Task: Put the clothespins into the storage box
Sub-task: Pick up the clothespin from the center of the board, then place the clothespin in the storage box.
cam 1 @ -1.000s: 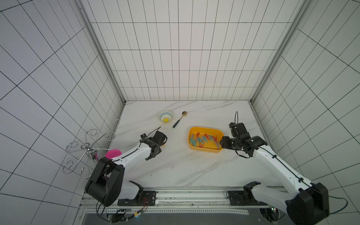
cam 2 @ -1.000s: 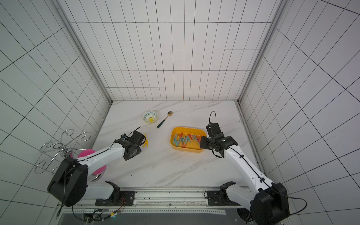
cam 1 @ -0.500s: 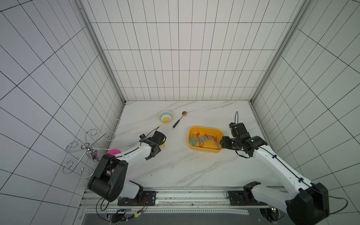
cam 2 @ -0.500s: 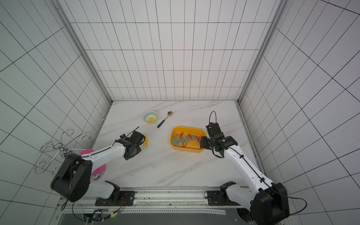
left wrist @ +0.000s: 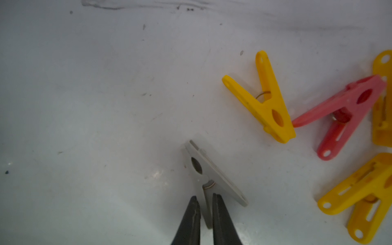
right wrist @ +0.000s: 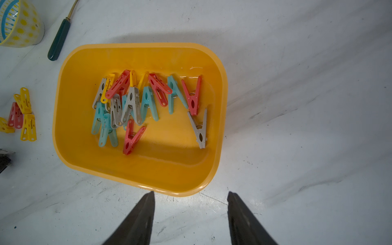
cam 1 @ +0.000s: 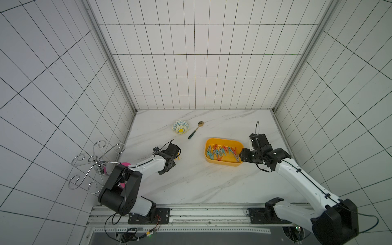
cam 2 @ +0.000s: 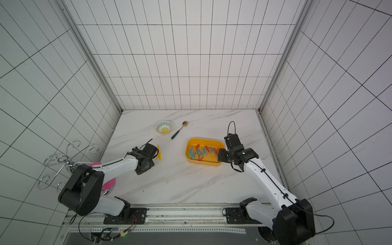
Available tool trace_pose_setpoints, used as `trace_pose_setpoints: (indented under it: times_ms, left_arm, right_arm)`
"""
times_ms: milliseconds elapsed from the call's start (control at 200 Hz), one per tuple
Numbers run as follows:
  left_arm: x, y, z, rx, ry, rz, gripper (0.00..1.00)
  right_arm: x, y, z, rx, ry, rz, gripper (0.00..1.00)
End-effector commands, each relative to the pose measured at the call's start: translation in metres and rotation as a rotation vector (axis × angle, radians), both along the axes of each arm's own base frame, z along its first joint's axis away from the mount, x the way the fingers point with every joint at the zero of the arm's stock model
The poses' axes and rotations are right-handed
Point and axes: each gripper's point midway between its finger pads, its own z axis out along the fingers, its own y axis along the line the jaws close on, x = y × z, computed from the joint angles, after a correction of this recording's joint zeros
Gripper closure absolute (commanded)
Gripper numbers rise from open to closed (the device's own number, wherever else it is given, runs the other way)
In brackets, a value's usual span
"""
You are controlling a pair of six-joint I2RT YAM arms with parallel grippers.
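Observation:
Loose clothespins lie on the marble at the left. In the left wrist view I see a grey clothespin (left wrist: 203, 169), a yellow one (left wrist: 269, 106), a red one (left wrist: 347, 106) and more yellow ones (left wrist: 360, 191). My left gripper (left wrist: 205, 197) is shut on one leg of the grey clothespin, down at the table. The yellow storage box (cam 1: 222, 141) holds several red, teal, grey and yellow clothespins (right wrist: 131, 99). My right gripper (right wrist: 191, 193) stands open just outside the box's rim (right wrist: 70, 63), with nothing between its fingers.
A small patterned bowl (cam 1: 180, 126) and a green-handled gold spoon (cam 1: 194, 130) lie behind the pegs. A wire rack (cam 1: 93, 165) and a pink object (cam 2: 108, 183) stand off the table's left edge. Tiled walls enclose three sides.
The left jaws have closed onto the grey clothespin's leg, and the left arm has shifted slightly. The right arm has not moved.

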Motion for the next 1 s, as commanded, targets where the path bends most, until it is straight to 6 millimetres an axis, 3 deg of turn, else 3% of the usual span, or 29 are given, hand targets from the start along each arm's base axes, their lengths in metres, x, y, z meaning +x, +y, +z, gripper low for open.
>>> trace_pose_setpoints:
  times_ms: [0,115,270,435,585,745,869,999]
  left_arm:
    - [0.002,-0.002,-0.002,-0.011,-0.004,-0.010,0.86]
    - [0.005,-0.005,0.002,-0.025,-0.012,-0.022,0.93]
    - [0.008,-0.010,0.015,-0.051,-0.038,-0.035,0.95]
    - [0.018,-0.030,0.055,-0.050,-0.123,-0.098,0.95]
    - [0.037,-0.084,0.103,-0.056,-0.213,-0.244,0.94]
    - [0.051,-0.168,0.135,-0.079,-0.263,-0.440,0.93]
    - [0.059,-0.234,0.136,-0.076,-0.253,-0.584,0.93]
    - [0.067,-0.293,0.119,-0.078,-0.219,-0.697,0.93]
  right_arm:
    - [0.002,0.000,0.002,-0.005,-0.013,-0.012,0.42]
    - [0.002,-0.001,0.002,-0.008,-0.015,-0.013,0.42]
    - [0.003,-0.001,0.002,-0.014,-0.016,-0.013,0.42]
    - [0.005,-0.004,0.002,-0.028,-0.021,-0.021,0.41]
    - [0.008,-0.009,0.003,-0.042,-0.030,-0.057,0.39]
    - [0.011,-0.018,0.013,-0.048,-0.063,-0.098,0.38]
    - [0.012,-0.028,0.015,-0.056,-0.068,-0.144,0.36]
    - [0.013,-0.042,0.009,-0.072,-0.073,-0.215,0.33]
